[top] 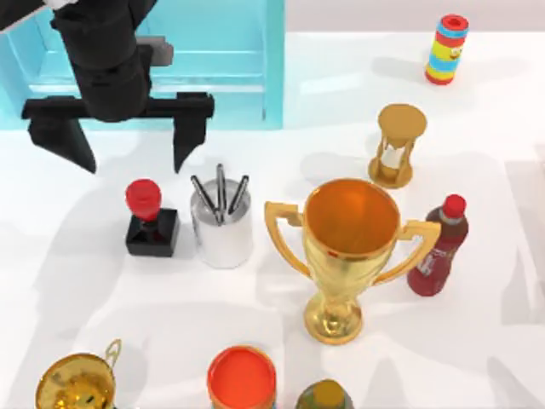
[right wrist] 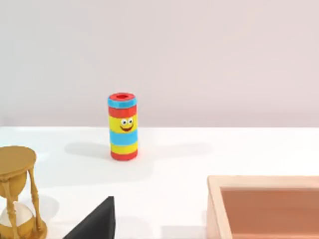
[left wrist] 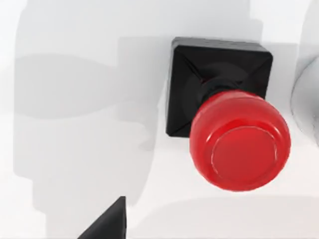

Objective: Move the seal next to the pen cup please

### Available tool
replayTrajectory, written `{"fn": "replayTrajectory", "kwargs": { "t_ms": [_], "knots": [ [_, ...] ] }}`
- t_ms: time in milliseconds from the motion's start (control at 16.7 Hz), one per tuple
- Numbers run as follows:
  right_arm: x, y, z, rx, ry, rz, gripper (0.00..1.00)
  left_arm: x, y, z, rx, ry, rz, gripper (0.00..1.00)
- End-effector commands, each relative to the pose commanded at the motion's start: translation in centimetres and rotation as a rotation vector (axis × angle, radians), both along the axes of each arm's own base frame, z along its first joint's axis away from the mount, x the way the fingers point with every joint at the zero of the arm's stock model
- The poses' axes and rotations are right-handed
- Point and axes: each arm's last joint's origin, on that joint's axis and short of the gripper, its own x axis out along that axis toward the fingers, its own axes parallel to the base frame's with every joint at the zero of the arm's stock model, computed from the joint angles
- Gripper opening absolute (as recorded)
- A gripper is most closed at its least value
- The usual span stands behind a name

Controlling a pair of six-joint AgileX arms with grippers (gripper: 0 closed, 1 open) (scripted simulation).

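The seal [top: 152, 220], a black square block with a glossy red knob, stands upright on the white table just left of the pen cup [top: 221, 223], with a small gap between them. The cup is white and holds three dark pens. My left gripper [top: 132, 162] hangs open above and just behind the seal, with nothing between its fingers. In the left wrist view the seal [left wrist: 224, 114] is seen from above, the cup's rim [left wrist: 308, 104] is beside it, and one black fingertip [left wrist: 107, 224] shows. Part of my right gripper [right wrist: 97, 224] shows in the right wrist view, at the bottom, left of centre.
A big gold trophy [top: 349, 256] stands right of the cup, with a red-capped bottle [top: 438, 247] and an hourglass [top: 398, 145] beyond. A striped can [top: 446, 48] is at back right, a blue bin [top: 221, 60] at back left, an orange-red can [top: 242, 379] in front.
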Motion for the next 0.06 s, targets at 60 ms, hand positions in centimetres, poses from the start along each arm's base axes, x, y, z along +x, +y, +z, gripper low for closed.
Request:
{"fn": "replayTrajectory", "kwargs": {
  "t_ms": [60],
  "knots": [
    [0.0,0.0,0.0,0.0,0.0,0.0,1.0,0.0,0.0,0.0,0.0,0.0,0.0,1.0]
  ]
}}
